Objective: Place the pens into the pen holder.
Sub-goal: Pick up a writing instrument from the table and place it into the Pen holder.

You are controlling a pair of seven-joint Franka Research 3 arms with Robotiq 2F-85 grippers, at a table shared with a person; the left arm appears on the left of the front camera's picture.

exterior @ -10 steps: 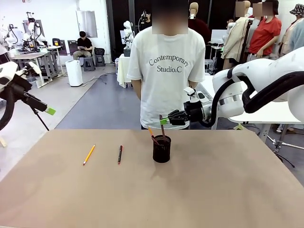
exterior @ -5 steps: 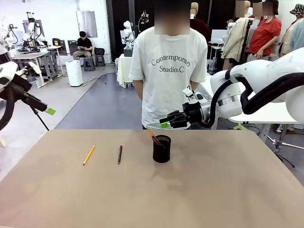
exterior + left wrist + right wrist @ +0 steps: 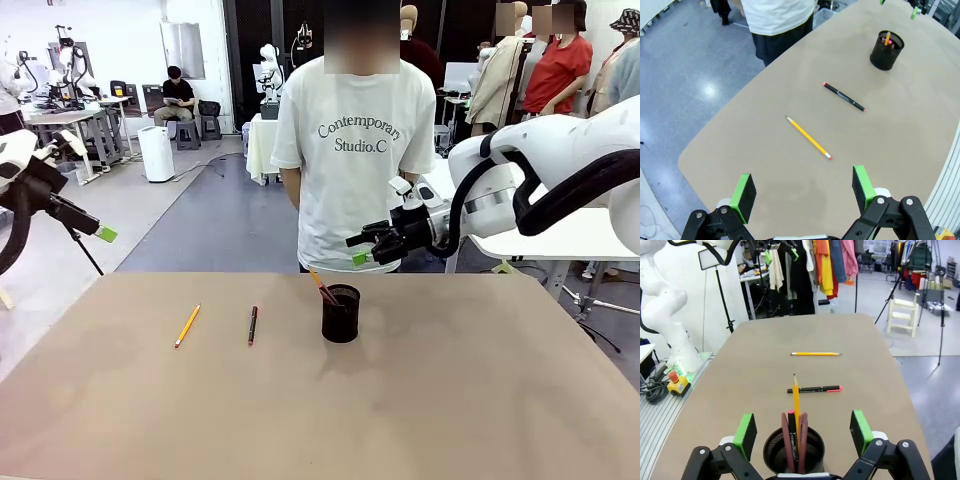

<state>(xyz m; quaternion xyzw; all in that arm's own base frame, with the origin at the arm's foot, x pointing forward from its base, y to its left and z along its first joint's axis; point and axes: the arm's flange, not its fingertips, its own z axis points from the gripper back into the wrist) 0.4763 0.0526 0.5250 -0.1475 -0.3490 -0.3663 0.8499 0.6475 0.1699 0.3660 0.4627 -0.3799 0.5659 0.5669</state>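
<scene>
the right end effector (image 3: 356, 250) hangs above and a little beyond the pen holder (image 3: 340, 320), its jaws spread wide and holding nothing. in its own wrist view the green pads stand either side of the holder's mouth. the left end effector (image 3: 802, 187) is likewise wide and empty, raised off the left edge of the worktop (image 3: 450, 400).

the holder stands upright near the middle of the worktop, toward the far side. inside it stand a standing pencil (image 3: 796, 400), a pink-tipped pen (image 3: 791, 422) and at least one reddish-brown stick (image 3: 803, 432), all taller than the rim. how many reddish-brown ones there are is hard to tell.

two pens lie flat outside it, both to the robot's left of the holder. the loose dark pen (image 3: 253, 325) is near the holder but apart from it. the loose yellow pencil (image 3: 187, 325) lies further left, well apart from the holder. in the front view both run roughly near to far, almost parallel, the pencil tilted a little more.

from the right end effector these lie down and to the left, the dark pen being the closer. from the left end effector the pencil lies ahead of the pads, slanting across the line between them, so the wrist would probably need to roll until the pads close across the shaft. the left arm looks nearer the pencil. the dark pen sits between the two arms.
</scene>
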